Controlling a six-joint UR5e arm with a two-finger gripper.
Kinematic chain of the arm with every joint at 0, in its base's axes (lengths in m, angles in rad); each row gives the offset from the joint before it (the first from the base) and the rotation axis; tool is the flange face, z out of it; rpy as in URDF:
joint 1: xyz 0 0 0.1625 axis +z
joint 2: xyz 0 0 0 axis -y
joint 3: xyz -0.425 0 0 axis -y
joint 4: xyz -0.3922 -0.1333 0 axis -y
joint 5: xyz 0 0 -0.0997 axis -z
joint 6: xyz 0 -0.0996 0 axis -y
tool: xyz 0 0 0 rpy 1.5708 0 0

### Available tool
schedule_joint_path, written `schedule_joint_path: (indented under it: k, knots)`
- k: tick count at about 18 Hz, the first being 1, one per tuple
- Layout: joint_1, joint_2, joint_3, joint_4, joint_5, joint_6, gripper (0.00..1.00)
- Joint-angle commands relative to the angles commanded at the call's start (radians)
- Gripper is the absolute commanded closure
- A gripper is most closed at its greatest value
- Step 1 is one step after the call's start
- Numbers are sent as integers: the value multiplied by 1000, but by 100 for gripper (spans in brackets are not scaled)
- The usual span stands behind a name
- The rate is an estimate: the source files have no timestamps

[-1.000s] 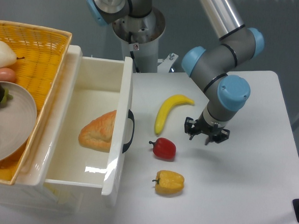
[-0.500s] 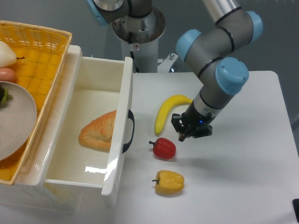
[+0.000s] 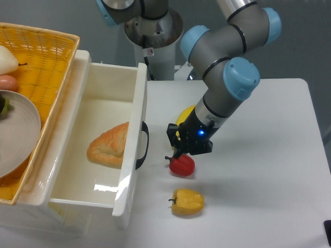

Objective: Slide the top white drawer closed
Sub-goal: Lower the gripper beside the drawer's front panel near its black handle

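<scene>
My gripper (image 3: 182, 148) fingers too dark to read their spacing, banana (image 3: 184, 115) mostly hidden behind my wrist at its twelve o'clock, wicker basket (image 3: 46, 49) and grey plate (image 3: 21, 135) cut by the left edge, arm's upper link leaving the top edge.

The grey UR5e arm with light-blue joint caps (image 3: 240, 77) reaches down from the upper right, elbow bent, wrist angled left and downward. Its black two-finger gripper (image 3: 182, 149) points at the table; from this angle the finger spacing can't be made out.
</scene>
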Motion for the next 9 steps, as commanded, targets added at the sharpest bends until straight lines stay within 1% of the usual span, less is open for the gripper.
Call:
schedule_joint_path:
  k: [3,9]
  knots:
    - [-5,11,0,-9,-14,0,94]
    - [-28,11,0,-9,-19,-8,94]
